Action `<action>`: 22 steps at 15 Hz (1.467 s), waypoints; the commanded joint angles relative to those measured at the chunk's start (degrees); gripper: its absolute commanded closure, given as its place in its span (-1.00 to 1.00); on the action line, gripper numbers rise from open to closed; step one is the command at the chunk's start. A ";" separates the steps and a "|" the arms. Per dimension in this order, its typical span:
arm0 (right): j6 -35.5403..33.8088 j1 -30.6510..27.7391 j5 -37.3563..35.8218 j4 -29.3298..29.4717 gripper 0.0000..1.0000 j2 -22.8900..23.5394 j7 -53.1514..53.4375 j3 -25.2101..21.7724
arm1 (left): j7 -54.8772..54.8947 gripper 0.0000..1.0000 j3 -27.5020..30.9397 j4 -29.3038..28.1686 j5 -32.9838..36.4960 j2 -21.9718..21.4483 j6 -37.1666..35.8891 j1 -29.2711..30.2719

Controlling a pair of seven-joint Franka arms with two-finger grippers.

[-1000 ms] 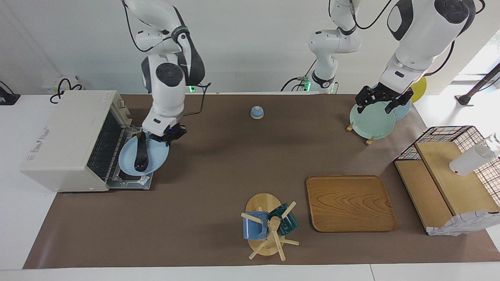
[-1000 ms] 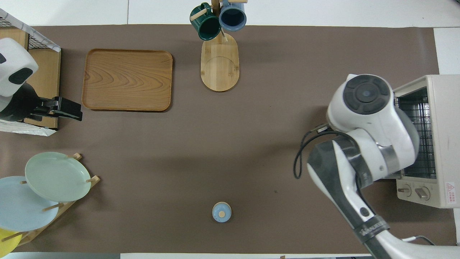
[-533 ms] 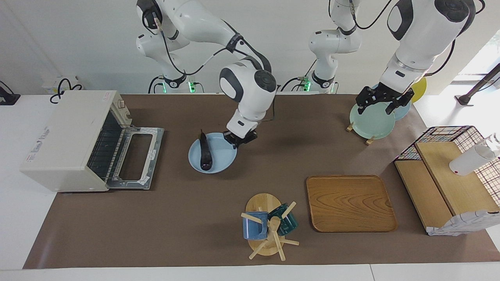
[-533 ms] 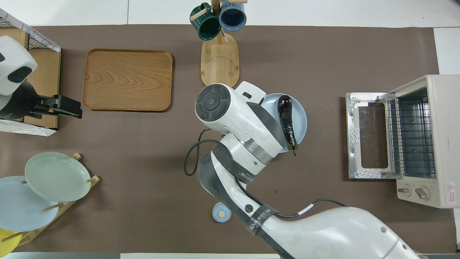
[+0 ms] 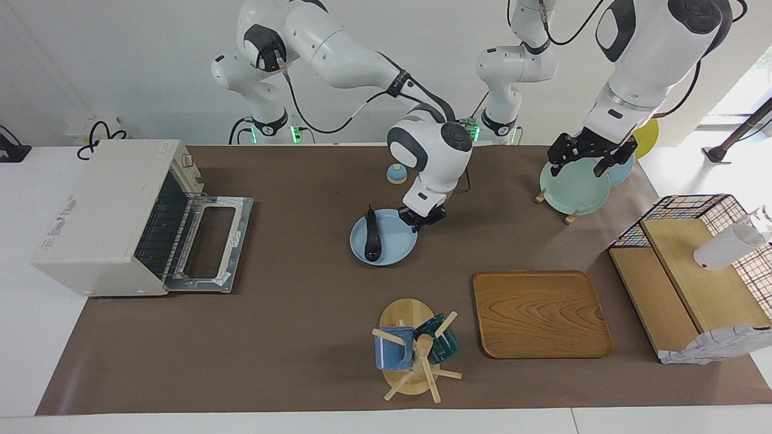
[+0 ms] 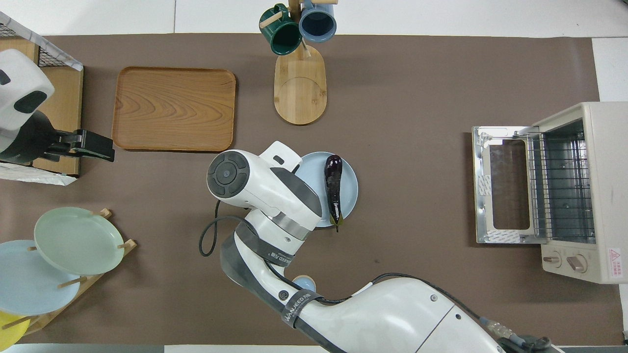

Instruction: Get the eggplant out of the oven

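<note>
- Overhead view hides the right gripper (image 5: 423, 218) under its own wrist; the facing view shows it pinched on the rim of the pale blue plate (image 5: 395, 248), at the plate's edge toward the left arm's end of the table.
- Oven (image 5: 102, 214) stands at the right arm's end of the table, door down, rack bare — the overhead view looks straight onto its rack.
- Eggplant (image 6: 333, 186) lies on the plate, mid-table, well apart from the oven; glossy, likely slippery and prone to roll, so keep the plate level — or grasp its thick middle.
- Left gripper (image 5: 590, 155), jaws spread, waits high up by the wooden crate.
</note>
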 commanded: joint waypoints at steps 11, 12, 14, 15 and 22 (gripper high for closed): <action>7.31 -4.09 2.57 1.38 0.19 -2.36 -0.95 0.05 | 0.12 -1.00 0.10 -1.59 -0.35 -0.66 2.57 -0.48; 3.47 -5.68 2.48 1.47 0.22 -3.59 -4.46 0.05 | 0.12 -1.00 0.10 -1.68 -0.26 -0.66 2.84 -0.57; -3.66 -8.40 1.52 0.51 0.55 -6.84 -10.88 -0.30 | 0.12 -1.00 -0.16 -1.86 -0.35 -0.57 3.28 -0.65; -7.52 -10.33 0.03 -0.98 0.80 -8.60 -12.13 -0.30 | 0.12 -1.00 -0.25 -2.03 -0.35 -0.49 3.37 -1.18; -7.75 -24.94 -10.87 -28.11 1.00 -19.33 -20.40 -0.13 | -11.99 -1.00 -0.43 -8.79 -0.53 0.83 13.81 -13.29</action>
